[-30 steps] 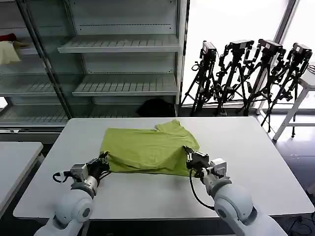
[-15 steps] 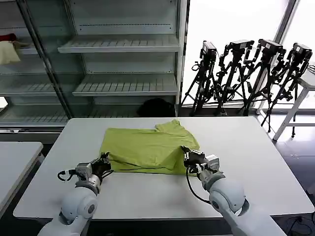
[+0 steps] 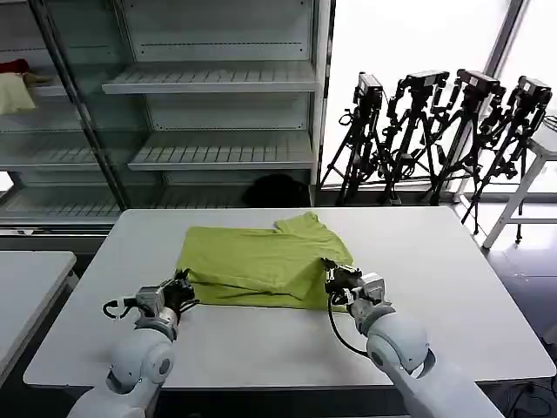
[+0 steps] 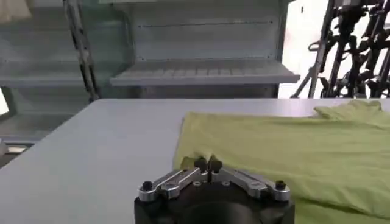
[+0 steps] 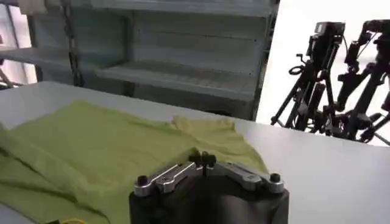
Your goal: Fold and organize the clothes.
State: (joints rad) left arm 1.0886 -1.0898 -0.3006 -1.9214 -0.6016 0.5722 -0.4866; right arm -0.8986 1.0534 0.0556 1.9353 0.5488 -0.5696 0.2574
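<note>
We hold the T-shirt's near hem with both grippers.

The lime T-shirt (image 3: 261, 266) lies across the middle of the white tabletop (image 3: 452, 279), partly folded, 1 sleeve pointing toward the shelving. Our left gripper (image 3: 184, 290) is pinched closed on the near-left corner of the fabric; in the left wrist view its fingertips (image 4: 207, 163) meet on the cloth edge. Our right gripper (image 3: 332, 277) is clamped likewise on the near-right corner.

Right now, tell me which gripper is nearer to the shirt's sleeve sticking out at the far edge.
Right. The right gripper pinches the T-shirt's near right corner, below that sleeve. The left gripper pinches the near left corner, across the shirt from it.
</note>
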